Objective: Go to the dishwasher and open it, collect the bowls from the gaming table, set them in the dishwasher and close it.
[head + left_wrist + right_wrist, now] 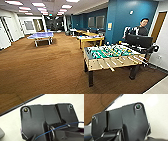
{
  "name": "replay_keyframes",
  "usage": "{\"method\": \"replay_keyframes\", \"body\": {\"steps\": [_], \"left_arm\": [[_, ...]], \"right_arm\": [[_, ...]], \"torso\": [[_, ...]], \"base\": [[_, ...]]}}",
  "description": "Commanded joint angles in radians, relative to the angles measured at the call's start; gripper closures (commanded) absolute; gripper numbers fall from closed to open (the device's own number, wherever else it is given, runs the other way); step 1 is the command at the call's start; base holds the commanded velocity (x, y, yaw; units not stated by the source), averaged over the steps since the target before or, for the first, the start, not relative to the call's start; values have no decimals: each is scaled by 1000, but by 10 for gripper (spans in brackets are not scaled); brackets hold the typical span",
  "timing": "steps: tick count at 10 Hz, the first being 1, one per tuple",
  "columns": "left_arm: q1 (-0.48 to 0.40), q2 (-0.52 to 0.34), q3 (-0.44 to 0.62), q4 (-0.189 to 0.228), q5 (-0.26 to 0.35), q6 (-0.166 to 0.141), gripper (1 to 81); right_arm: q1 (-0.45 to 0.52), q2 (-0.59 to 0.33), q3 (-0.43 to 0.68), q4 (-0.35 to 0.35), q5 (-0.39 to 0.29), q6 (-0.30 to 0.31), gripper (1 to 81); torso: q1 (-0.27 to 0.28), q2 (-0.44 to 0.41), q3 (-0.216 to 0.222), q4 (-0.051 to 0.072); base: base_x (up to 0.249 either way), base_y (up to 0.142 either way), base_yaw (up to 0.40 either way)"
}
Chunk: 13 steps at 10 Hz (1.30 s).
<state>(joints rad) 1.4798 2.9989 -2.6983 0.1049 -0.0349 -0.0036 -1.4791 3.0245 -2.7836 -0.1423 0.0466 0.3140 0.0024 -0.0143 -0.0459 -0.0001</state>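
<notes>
Looking across a wide brown carpet (37, 70), the robot's head camera takes in a blue table-tennis table (40, 35) at upper left, the white-topped, yellow-edged gaming table (90, 38) at centre, its long axis running left to right across the view, and a foosball table (113, 56) at right, a person (140, 29) standing behind it. Open floor lies ahead. Bowls are too small to make out; whether either gripper is clenched or released cannot be told.

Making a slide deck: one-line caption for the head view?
Foosball table on brown carpet, a person behind it, ping-pong table beyond.
</notes>
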Motion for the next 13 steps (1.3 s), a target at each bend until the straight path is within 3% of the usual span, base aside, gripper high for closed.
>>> {"method": "replay_keyframes", "body": {"steps": [1, 13], "left_arm": [[-48, -3, -2, -5, 50, 2, 10], [-46, -1, -2, -5, 50, 2, 10]], "right_arm": [[50, -2, 1, -6, -48, -3, 10], [47, -3, 1, -6, -48, -3, 10]], "torso": [[0, 0, 0, 0], [0, 0, 0, 0]], "base": [[0, 0, 206], [0, 0, 193]]}}
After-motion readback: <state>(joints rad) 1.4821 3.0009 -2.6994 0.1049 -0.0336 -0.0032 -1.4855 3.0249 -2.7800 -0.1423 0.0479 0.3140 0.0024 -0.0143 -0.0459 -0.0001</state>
